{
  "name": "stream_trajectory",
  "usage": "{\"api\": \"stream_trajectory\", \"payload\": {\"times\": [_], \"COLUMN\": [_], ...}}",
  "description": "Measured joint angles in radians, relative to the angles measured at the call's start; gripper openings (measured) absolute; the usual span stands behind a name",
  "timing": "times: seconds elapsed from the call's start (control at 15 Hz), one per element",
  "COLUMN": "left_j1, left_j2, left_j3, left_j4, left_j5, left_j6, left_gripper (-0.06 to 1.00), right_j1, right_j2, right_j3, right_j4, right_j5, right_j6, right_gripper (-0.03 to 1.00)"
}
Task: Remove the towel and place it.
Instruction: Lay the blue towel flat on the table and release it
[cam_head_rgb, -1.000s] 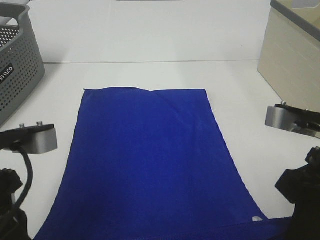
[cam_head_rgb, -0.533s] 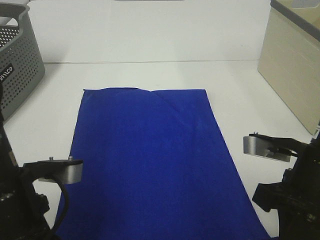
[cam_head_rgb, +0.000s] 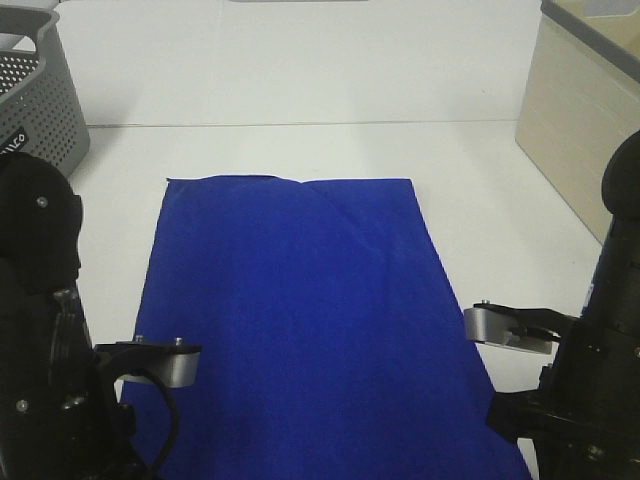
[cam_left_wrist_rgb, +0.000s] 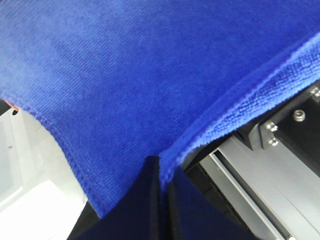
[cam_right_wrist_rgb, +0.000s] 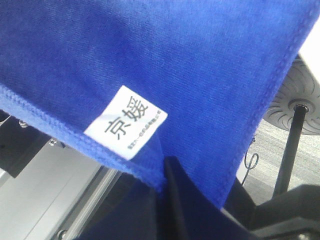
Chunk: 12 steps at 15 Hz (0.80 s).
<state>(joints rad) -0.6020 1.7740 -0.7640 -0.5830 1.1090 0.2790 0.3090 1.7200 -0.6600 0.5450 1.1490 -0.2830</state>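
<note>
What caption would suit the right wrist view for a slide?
The right gripper shut on the hem of the blue towel, next to its white tag printed with dark characters.

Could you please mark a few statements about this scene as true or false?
1. The left gripper is shut on an edge of the towel. True.
2. The towel lies inside the grey basket. False: it is spread on the white table, apart from the basket.
3. The right gripper is open, clear of the towel. False: it is shut on the towel's edge, beside the white tag.
4. A beige bin stands at the table's far right. True.
</note>
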Motion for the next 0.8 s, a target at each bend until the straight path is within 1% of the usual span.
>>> {"api": "stream_trajectory", "payload": {"times": [0.27,0.53,0.6,0.67,0.73,0.8], "left_j1": [-0.020,-0.020,-0.020,-0.020,-0.020,-0.020], "left_j2": [0.080,0.084,0.086,0.090,0.093,0.093], "left_j3": [-0.050,-0.080,-0.080,-0.080,-0.080,-0.080], "left_j4": [0.005,0.001,-0.001,-0.002,-0.003,-0.005], "left_j5": [-0.018,-0.023,-0.023,-0.023,-0.023,-0.022], "left_j6": [0.003,0.003,0.003,0.003,0.003,0.003], "left_gripper": [0.00,0.00,0.03,0.08,0.17,0.29], "right_j1": [0.000,0.000,0.000,0.000,0.000,0.000], "right_j2": [0.016,0.016,0.016,0.016,0.016,0.016], "right_j3": [0.001,0.001,0.001,0.001,0.001,0.001], "right_j4": [0.001,0.000,0.000,0.000,0.000,0.000], "right_j5": [-0.030,-0.049,-0.050,-0.051,-0.051,-0.054], "right_j6": [-0.031,-0.031,-0.031,-0.031,-0.029,-0.028], "right_gripper": [0.10,0.24,0.29,0.36,0.44,0.51]}}
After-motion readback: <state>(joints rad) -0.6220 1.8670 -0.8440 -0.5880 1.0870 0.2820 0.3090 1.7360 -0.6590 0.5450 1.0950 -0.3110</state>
